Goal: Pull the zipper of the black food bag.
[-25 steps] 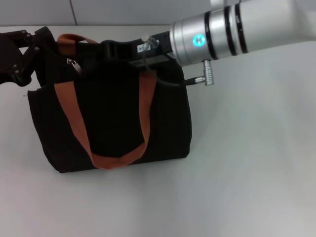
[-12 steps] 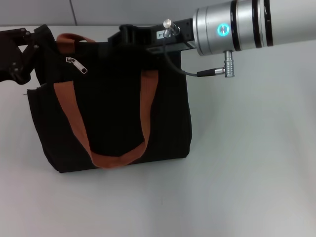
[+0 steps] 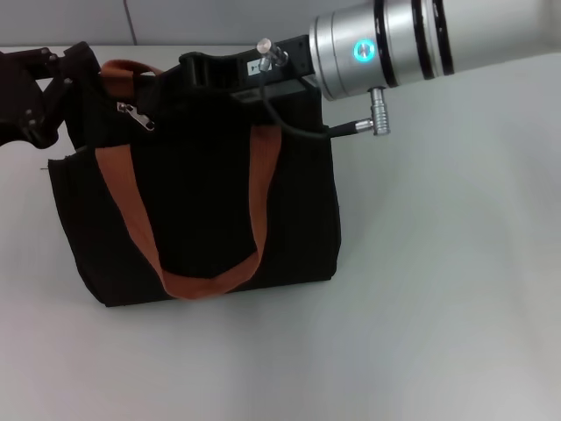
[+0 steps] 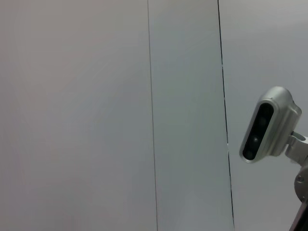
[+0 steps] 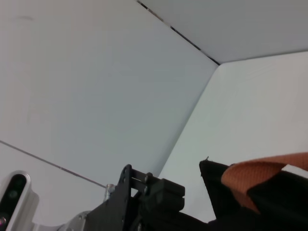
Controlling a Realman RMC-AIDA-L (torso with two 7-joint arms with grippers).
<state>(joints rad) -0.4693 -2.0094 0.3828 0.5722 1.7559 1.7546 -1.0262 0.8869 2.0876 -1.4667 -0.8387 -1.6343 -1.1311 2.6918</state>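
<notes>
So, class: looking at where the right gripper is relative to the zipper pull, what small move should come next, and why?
Probably ease the right gripper leftward along the black food bag top edge toward the zipper, since the pull lies apart from it while the left gripper is at the bag's left corner.

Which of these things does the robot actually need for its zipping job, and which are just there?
Needed: bag; zipper; left hand at the bag's top left corner; right hand over the bag's top edge.

Just there: table; wall; silver camera.
</notes>
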